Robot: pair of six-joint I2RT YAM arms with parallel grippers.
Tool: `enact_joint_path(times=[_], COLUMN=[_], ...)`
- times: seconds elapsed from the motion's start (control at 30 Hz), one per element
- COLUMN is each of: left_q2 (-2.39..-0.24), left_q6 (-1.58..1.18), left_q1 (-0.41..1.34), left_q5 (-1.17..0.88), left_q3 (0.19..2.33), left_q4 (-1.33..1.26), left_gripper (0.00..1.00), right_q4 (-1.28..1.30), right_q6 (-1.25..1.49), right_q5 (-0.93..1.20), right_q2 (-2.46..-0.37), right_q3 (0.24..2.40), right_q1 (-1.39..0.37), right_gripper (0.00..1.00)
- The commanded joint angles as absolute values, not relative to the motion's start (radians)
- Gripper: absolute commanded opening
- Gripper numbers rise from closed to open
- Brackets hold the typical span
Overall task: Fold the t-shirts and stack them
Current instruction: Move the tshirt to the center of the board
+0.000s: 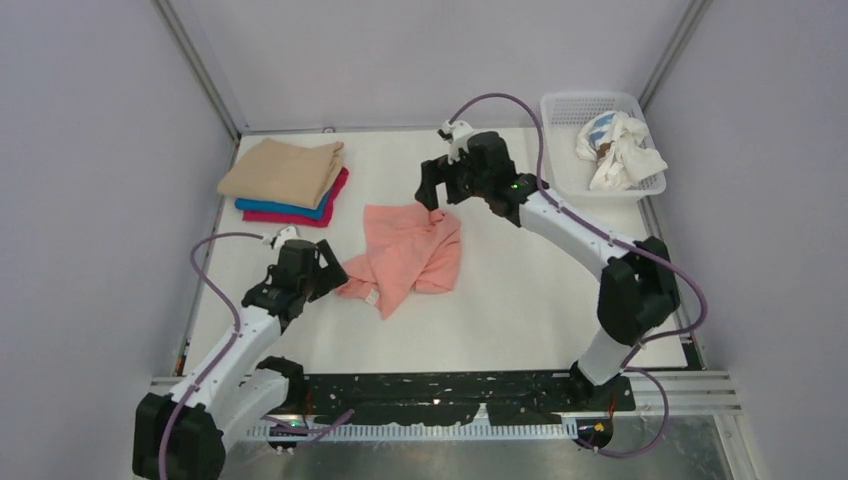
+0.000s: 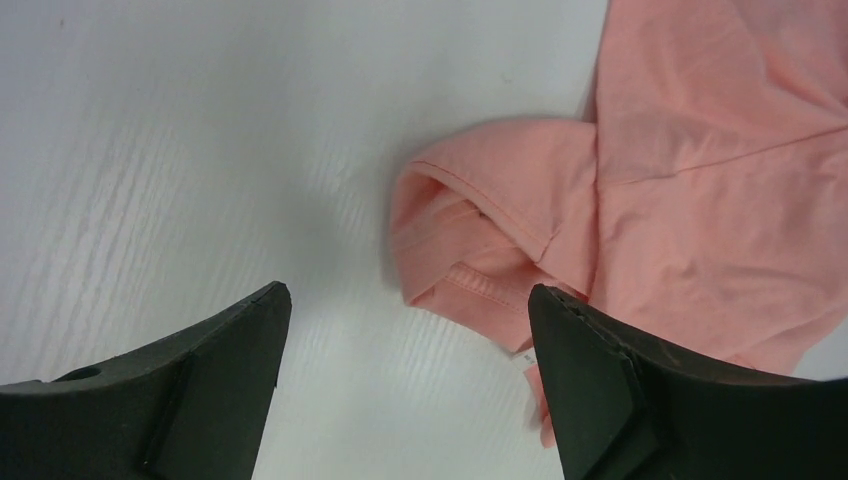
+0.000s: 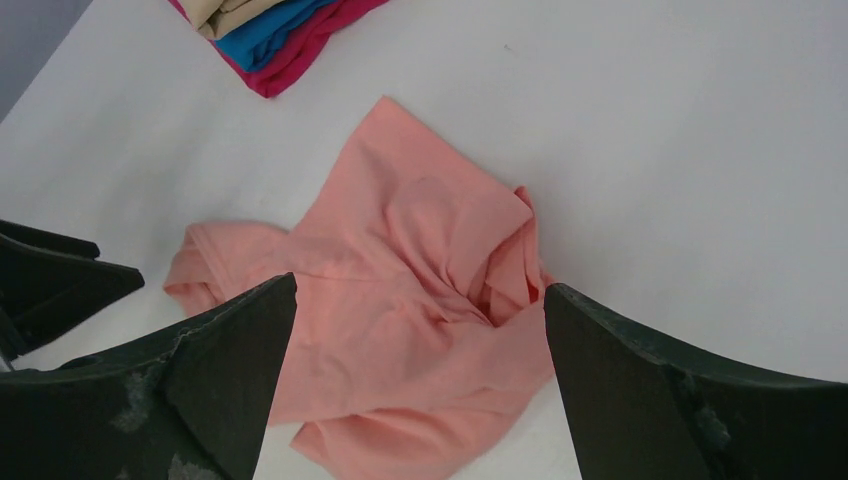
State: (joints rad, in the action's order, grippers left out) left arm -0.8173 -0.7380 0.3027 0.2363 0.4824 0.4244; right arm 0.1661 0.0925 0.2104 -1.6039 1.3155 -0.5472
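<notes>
**Pink shirt lies crumpled between two open grippers**

From above, the crumpled salmon-pink t-shirt (image 1: pixel 410 255) lies loose near the middle of the white table (image 1: pixel 520 300), bunched and unfolded. The left gripper (image 1: pixel 338 272) sits low at the shirt's near-left edge with its fingers spread. The right gripper (image 1: pixel 440 198) hangs over the shirt's far edge, fingers also apart and holding nothing. In the far-left corner the folded tan t-shirt (image 1: pixel 282 170) tops a stack, with the bright blue t-shirt (image 1: pixel 300 208) under it and the magenta t-shirt (image 1: pixel 335 195) at the bottom. A white plastic mesh basket (image 1: pixel 560 100) at the far right holds rumpled white cloths (image 1: pixel 620 150).

On the left wrist camera, the left gripper (image 2: pixel 408 295) stands wide open over a rolled hem and sleeve of the salmon-pink t-shirt (image 2: pixel 700 200). Whether a finger touches the cloth, I cannot tell.

On the right wrist camera, the right gripper (image 3: pixel 420 285) is just as wide, above the salmon-pink t-shirt (image 3: pixel 400 200) and clear of it. The three-shirt stack peeks in at the top-left corner, well apart from the pink one.
</notes>
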Motion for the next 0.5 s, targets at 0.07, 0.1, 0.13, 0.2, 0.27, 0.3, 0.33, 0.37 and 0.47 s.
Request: enact_joint_path(times=[0.07,0.1,0.13,0.2,0.27,0.3,0.33,0.37,0.47], left_q2=[-1.094,-1.132,-1.170,-1.234,-1.293,-1.316,-1.336,-1.352,-1.381], left_q6=[-0.769,-0.767,-0.767,-0.763,-0.749,-0.745,-0.742,-0.741,-0.741], left_q1=[0.232,0.229,0.227,0.227,0.228,0.227,0.227,0.227,0.227], left_q5=[0.069,0.059,0.054,0.046,0.034,0.032,0.032,0.034,0.050], left_q3=[0.583,0.600,0.616,0.641,0.666,0.682,0.693,0.699,0.710], left_q4=[0.376,0.374,0.373,0.366,0.369,0.375,0.378,0.379,0.374], left_gripper=[0.82,0.80,0.78,0.72,0.64,0.61,0.58,0.54,0.44], right_q4=[0.241,0.252,0.271,0.310,0.359,0.366,0.380,0.393,0.445], right_q6=[0.214,0.216,0.220,0.234,0.232,0.233,0.231,0.232,0.238], right_q5=[0.169,0.151,0.115,0.068,0.063,0.067,0.071,0.070,0.047], right_q2=[-1.843,-1.886,-1.907,-1.974,-2.049,-2.094,-2.116,-2.155,-2.215], right_q3=[1.531,1.567,1.586,1.650,1.732,1.775,1.792,1.833,1.879], right_q1=[-0.586,-0.588,-0.590,-0.591,-0.593,-0.593,-0.594,-0.594,-0.595], right_gripper=[1.00,1.00,1.00,1.00,0.99,0.98,0.97,0.96,0.94])
